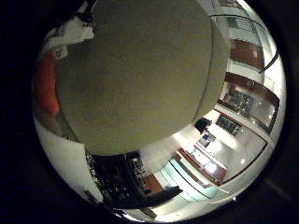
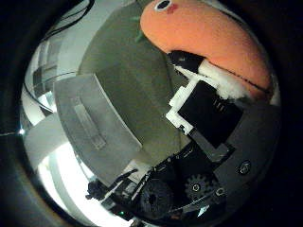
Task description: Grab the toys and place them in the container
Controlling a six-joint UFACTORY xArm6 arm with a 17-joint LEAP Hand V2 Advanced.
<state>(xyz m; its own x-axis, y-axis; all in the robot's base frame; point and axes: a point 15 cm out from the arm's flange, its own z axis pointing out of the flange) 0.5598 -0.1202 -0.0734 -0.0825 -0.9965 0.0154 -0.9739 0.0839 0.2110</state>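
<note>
The orange plush toy point(image 2: 208, 35) lay right against the hand point(image 2: 208, 118), filling the part of the thumb-side view next to the black and white fingers point(image 2: 189, 61). One black-tipped finger pressed into the toy's underside, and a strip of white stuffing or fleece point(image 2: 222, 82) showed where the toy met the hand. A small dark eye with a white ring point(image 2: 162, 5) and a pink spot beside it marked the toy's face end. The fingers appeared to be curled against the toy and holding it, though only part of them showed, so the hold could not be judged fully.

Behind the toy and hand spread a broad olive-grey surface point(image 1: 140, 70), which filled most of the little-finger-side view and so was close to the palm; whether it was the container's wall or some other thing could not be told. In that same view a sliver of the orange toy showed beside this surface, next to a white part of the hand.

A grey flat panel point(image 2: 90, 125) with a raised bar along it stood beside the olive-grey surface. Further off were room fittings: brown and white shelves or cabinets point(image 1: 247, 88) and bright lights point(image 1: 210, 163) near them.
</note>
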